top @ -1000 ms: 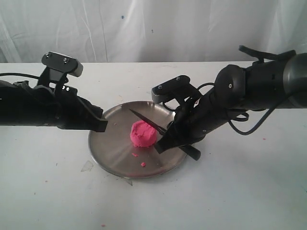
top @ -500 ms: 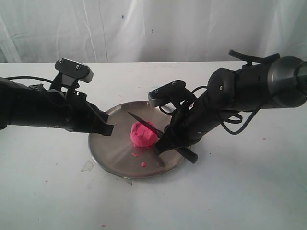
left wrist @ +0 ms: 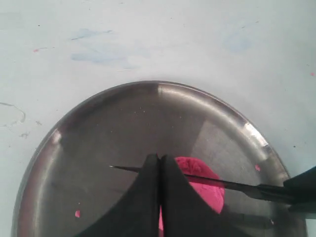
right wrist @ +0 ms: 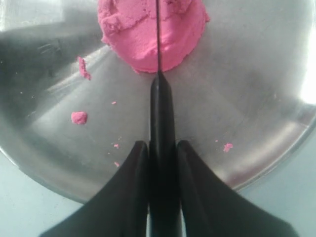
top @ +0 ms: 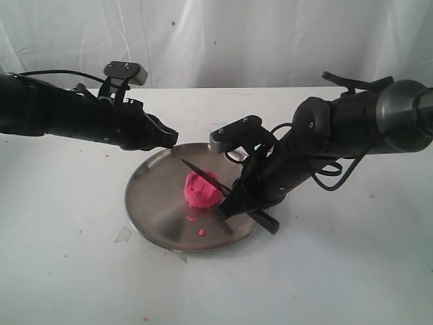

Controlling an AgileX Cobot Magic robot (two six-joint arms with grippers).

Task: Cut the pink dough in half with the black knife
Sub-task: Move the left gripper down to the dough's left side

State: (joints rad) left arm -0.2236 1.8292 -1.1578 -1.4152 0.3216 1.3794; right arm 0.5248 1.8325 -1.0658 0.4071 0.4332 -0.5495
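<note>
The pink dough [top: 200,190] is one rounded lump in the middle of the steel plate [top: 154,210]. My right gripper [top: 235,203] is shut on the handle of the black knife [top: 206,175]. Its blade lies across the top of the lump, with the tip past the far side. In the right wrist view the knife [right wrist: 160,106] runs from the gripper [right wrist: 162,144] straight over the middle of the dough [right wrist: 138,34]. My left gripper [top: 169,139] hovers shut and empty over the plate's far-left rim. In the left wrist view its fingertips [left wrist: 159,157] partly hide the dough [left wrist: 210,186] and blade [left wrist: 242,186].
Small pink crumbs [right wrist: 79,117] lie on the plate near the dough, another [top: 201,232] near the front rim. The plate stands on a white table [top: 81,271] with a white curtain [top: 216,40] behind. My right arm [top: 352,132] reaches in from the right.
My left arm has swung from the plate's left side up to its far-left rim, reaching further in. The right gripper with the knife shifted slightly down, then stayed over the dough.
</note>
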